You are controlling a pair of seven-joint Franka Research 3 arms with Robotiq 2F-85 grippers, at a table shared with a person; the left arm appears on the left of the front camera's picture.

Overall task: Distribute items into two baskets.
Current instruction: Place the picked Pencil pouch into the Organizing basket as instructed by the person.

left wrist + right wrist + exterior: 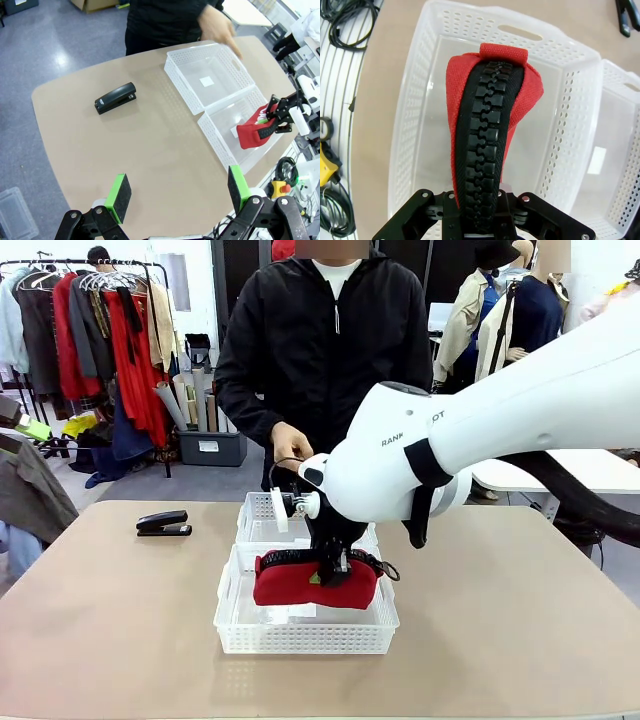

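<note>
Pouch of red fabric hangs zipper-up from the right gripper, whose jaws are clamped on its black zipper edge, low inside the near basket; whether it touches the basket floor is unclear. Just behind sits the far basket, the person's hand above its far rim. The black stapler lies on the table, well apart to the robot's left. The left gripper hovers high above, jaws wide apart, holding nothing
</note>
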